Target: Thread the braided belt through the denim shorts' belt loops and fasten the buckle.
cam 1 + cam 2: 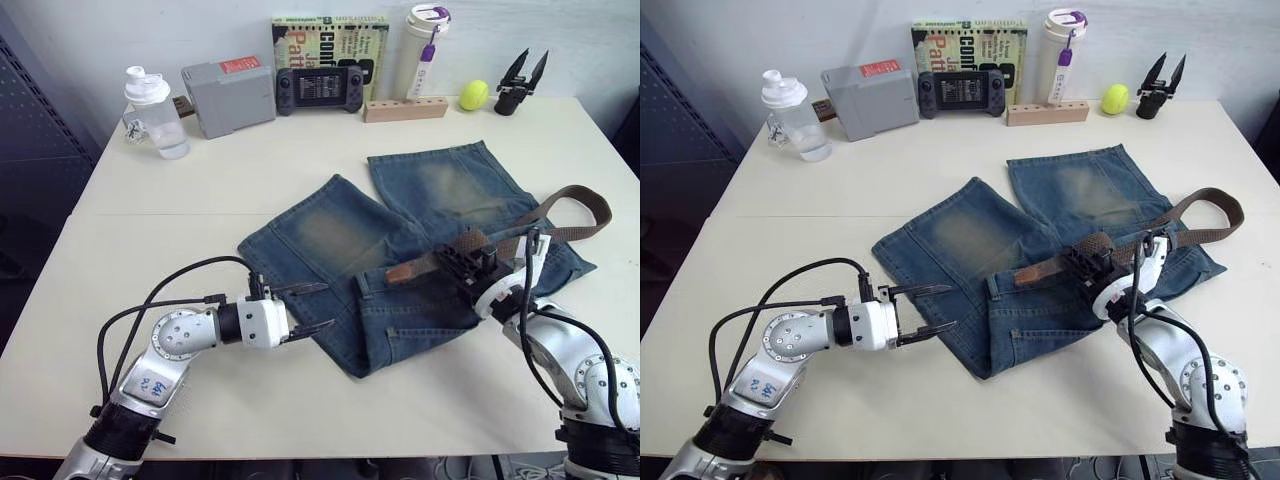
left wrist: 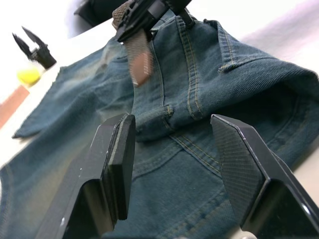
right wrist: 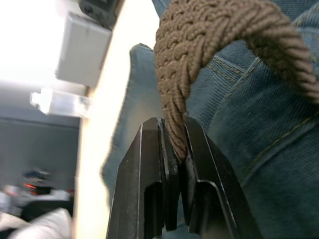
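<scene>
The denim shorts (image 1: 420,255) lie flat on the table (image 1: 200,190), waistband toward its near edge and the two legs fanning toward the far edge. The right gripper (image 1: 468,257) is clamped on the braided belt (image 3: 199,55) a little behind its tan leather tip (image 1: 405,270) — the right wrist view shows the weave pinched tight between the two black fingers. The left gripper (image 1: 305,308) hangs with its jaws half open just beside the shorts' near-left corner, holding nothing.

The belt's long axis runs roughly parallel to the table's near edge: the tan tip points toward the left edge along the waistband, and the strap trails toward the right edge, where it doubles back in a loop (image 1: 585,205) off the shorts' side. The buckle I cannot make out.

The step in hand looks like feeding the tip under a belt loop (image 2: 167,112) (the left wrist view shows one just ahead of the left gripper's fingers). To do it well, I would keep the tip low and flat on the denim and aimed square along the waistband, while the left gripper pins or lifts the waistband beside the loop — otherwise the cloth is likely to bunch and the tip to ride over the loop.
</scene>
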You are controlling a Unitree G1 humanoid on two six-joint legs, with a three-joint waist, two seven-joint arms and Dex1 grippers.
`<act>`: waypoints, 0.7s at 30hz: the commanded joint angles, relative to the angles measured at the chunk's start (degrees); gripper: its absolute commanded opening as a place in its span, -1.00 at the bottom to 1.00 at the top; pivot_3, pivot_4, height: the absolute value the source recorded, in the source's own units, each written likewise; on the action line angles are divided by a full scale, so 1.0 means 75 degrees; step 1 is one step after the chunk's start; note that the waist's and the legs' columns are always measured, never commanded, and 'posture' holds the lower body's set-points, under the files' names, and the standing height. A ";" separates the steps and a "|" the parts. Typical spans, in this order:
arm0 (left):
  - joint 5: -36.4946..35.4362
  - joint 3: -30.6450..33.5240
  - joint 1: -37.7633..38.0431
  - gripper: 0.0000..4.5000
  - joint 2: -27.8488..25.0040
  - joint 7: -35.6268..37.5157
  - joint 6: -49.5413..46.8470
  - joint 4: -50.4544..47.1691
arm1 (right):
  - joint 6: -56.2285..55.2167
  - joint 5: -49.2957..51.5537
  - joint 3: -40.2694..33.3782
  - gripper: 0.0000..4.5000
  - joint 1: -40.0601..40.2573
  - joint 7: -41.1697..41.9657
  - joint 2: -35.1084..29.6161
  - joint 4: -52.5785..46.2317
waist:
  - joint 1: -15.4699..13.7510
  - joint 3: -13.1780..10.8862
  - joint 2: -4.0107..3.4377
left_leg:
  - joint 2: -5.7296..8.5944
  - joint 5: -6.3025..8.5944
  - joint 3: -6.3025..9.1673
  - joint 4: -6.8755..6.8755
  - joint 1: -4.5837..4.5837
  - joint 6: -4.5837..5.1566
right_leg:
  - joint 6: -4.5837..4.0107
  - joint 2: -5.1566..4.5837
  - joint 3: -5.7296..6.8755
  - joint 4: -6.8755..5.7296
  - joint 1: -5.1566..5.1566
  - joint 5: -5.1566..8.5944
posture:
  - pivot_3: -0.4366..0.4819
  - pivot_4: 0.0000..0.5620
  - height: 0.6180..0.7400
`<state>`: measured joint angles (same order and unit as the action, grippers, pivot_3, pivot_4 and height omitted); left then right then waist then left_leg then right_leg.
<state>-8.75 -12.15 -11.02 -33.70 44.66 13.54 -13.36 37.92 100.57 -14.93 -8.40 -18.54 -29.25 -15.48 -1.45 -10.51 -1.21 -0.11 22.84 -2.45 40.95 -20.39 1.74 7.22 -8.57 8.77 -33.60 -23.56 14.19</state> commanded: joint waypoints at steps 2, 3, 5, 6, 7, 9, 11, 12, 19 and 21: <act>-0.0292 0.0241 0.0066 0.20 0.0059 -0.0005 -0.0486 -0.0503 | 0.0159 -0.0746 0.0277 -1.00 -0.0112 0.0363 0.0160 -0.0237 | -0.0004 0.0000 0.0000 | 0.0002 0.0000 -0.0001 0.0000 0.0000 0.0000 | 0.0000 0.0001 0.0001 -0.0001 0.0000 0.0000 | -0.05 -0.47 0.76; -0.0308 0.0275 0.0099 0.20 0.0047 0.0010 -0.0540 -0.0541 | 0.0192 -0.0964 0.0379 -1.00 -0.0122 0.0426 0.0195 -0.0275 | -0.0003 0.0000 0.0000 | 0.0003 0.0000 -0.0002 0.0000 -0.0001 0.0000 | 0.0000 0.0000 0.0000 -0.0001 0.0000 0.0000 | -0.05 -0.47 0.76; -0.0320 0.0338 0.0150 0.20 0.0045 0.0016 -0.0627 -0.0609 | 0.0211 -0.1395 0.0553 -1.00 -0.0154 0.0563 0.0271 -0.0340 | -0.0003 0.0000 -0.0001 | 0.0004 0.0000 -0.0003 0.0000 0.0000 0.0000 | 0.0000 0.0000 -0.0001 0.0000 0.0000 0.0000 | -0.05 -0.47 0.76; -0.0326 0.0362 0.0166 0.20 0.0052 0.0009 -0.0664 -0.0633 | 0.0205 -0.1576 0.0611 -1.00 -0.0175 0.0622 0.0318 -0.0361 | 0.0002 0.0000 -0.0001 | 0.0004 0.0000 -0.0002 0.0000 0.0000 0.0000 | 0.0000 0.0000 -0.0001 0.0000 0.0000 0.0000 | -0.05 -0.47 0.76; -0.0322 0.0378 0.0176 0.20 0.0058 0.0012 -0.0691 -0.0654 | 0.0204 -0.1753 0.0691 -1.00 -0.0231 0.0674 0.0402 -0.0375 | 0.0005 0.0000 -0.0001 | 0.0008 0.0000 -0.0003 0.0000 0.0000 0.0000 | 0.0000 0.0001 -0.0001 0.0000 0.0000 0.0000 | -0.05 -0.47 0.76; -0.0313 0.0407 0.0192 0.20 0.0074 0.0017 -0.0730 -0.0696 | 0.0193 -0.2120 0.0844 -1.00 -0.0343 0.0756 0.0554 -0.0424 | 0.0012 0.0000 -0.0002 | 0.0012 0.0000 -0.0003 0.0000 0.0000 -0.0001 | 0.0000 0.0002 -0.0001 -0.0001 -0.0001 0.0000 | -0.05 -0.47 0.76; -0.0339 0.0434 0.0215 0.20 0.0105 0.0013 -0.0802 -0.0717 | 0.0147 -0.2425 0.0889 -1.00 -0.0451 0.0799 0.0711 -0.0417 | 0.0006 0.0001 -0.0002 | 0.0012 0.0000 -0.0001 0.0000 0.0000 -0.0001 | 0.0000 0.0002 -0.0002 -0.0001 -0.0003 0.0000 | -0.05 -0.47 0.76; -0.0371 0.0453 0.0230 0.20 0.0129 0.0002 -0.0858 -0.0721 | 0.0135 -0.2594 0.0897 -1.00 -0.0508 0.0826 0.0768 -0.0397 | 0.0005 0.0001 -0.0002 | 0.0012 0.0000 -0.0001 0.0000 0.0000 -0.0001 | 0.0000 0.0002 -0.0002 -0.0001 -0.0003 0.0000 | -0.05 -0.47 0.76; -0.0847 0.0576 0.0319 0.20 0.0292 0.0090 -0.1577 -0.0490 | 0.0352 -0.3395 0.1077 -1.00 -0.0795 0.0996 0.1023 -0.0403 | 0.0011 0.0000 -0.0003 | 0.0015 0.0000 0.0001 -0.0001 0.0000 -0.0001 | 0.0000 0.0003 -0.0002 -0.0001 -0.0003 0.0000 | -0.05 -0.47 0.76; -0.0777 0.0571 0.0208 0.20 0.0352 0.0109 -0.1548 -0.0301 | 0.0449 -0.3537 0.1152 -1.00 -0.0817 0.1006 0.1133 -0.0390 | 0.0011 0.0001 -0.0004 | 0.0023 0.0000 -0.0001 -0.0001 0.0000 -0.0001 | 0.0000 0.0003 -0.0002 -0.0001 -0.0003 0.0000 | -0.05 -0.47 0.76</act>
<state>-13.81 -8.96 -8.75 -31.48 45.29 1.64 -16.08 40.57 74.89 -6.82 -13.80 -11.79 -21.38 -15.94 -1.36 -10.50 -1.24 0.08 22.84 -2.46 40.94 -20.39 1.73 7.22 -8.54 8.75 -33.61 -23.59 14.19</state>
